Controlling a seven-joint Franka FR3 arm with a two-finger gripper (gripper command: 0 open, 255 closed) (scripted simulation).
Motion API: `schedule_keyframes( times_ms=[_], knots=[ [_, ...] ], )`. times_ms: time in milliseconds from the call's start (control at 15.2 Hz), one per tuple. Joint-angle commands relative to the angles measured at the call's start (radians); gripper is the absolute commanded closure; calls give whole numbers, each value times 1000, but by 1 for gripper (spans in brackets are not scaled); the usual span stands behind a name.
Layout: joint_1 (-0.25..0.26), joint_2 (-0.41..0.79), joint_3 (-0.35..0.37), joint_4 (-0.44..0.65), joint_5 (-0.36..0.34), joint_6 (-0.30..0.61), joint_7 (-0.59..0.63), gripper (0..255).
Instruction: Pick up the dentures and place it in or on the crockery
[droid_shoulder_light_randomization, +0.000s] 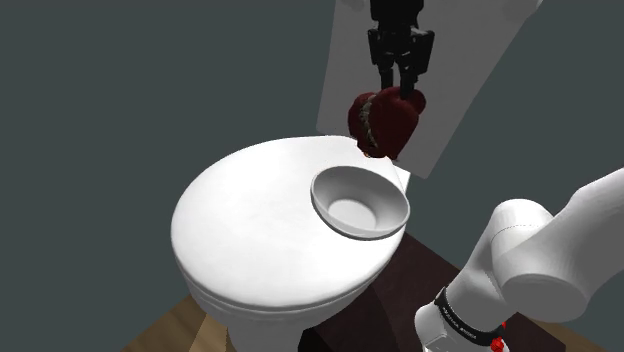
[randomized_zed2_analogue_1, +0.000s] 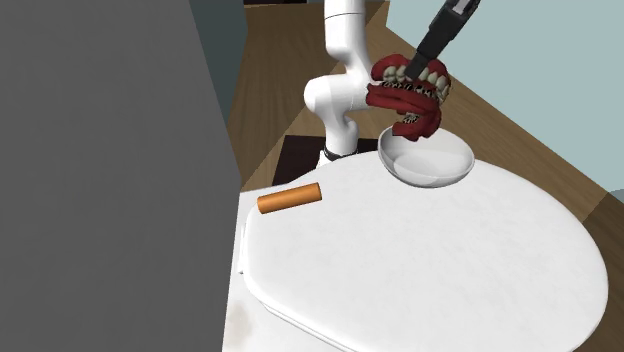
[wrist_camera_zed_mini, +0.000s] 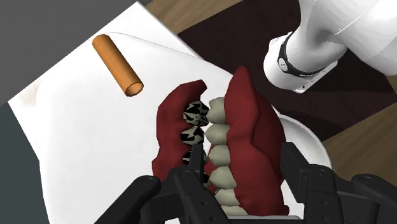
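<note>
My black gripper (droid_shoulder_light_randomization: 399, 88) is shut on the dentures (droid_shoulder_light_randomization: 385, 122), dark red gums with pale teeth, and holds them in the air. They hang just above the far rim of the white bowl (droid_shoulder_light_randomization: 333, 194), which stands on the white toilet lid (droid_shoulder_light_randomization: 250, 230). In the second exterior view the dentures (randomized_zed2_analogue_1: 410, 98) hover right over the bowl (randomized_zed2_analogue_1: 432, 168), with the gripper (randomized_zed2_analogue_1: 420, 62) coming down from above. The wrist view has both fingers (wrist_camera_zed_mini: 191, 188) clasping the dentures (wrist_camera_zed_mini: 222, 146) from either side.
An orange tube (randomized_zed2_analogue_1: 289, 198) lies on the lid (randomized_zed2_analogue_1: 420, 260) near its hinge end, also in the wrist view as the tube (wrist_camera_zed_mini: 117, 65). A white cistern (droid_shoulder_light_randomization: 470, 80) rises behind the gripper. The white arm (droid_shoulder_light_randomization: 560, 250) stands beside the toilet over wooden floor (randomized_zed2_analogue_1: 560, 120).
</note>
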Motion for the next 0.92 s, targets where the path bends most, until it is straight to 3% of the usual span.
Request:
schedule_keyframes(
  times_ms=[0,198,858],
  knots=[
    [12,-27,27,-3,26,-32,39,255],
    [32,-66,81,-1,80,-82,117,255],
    [39,-128,77,-194,95,50,130,255]
  ],
)
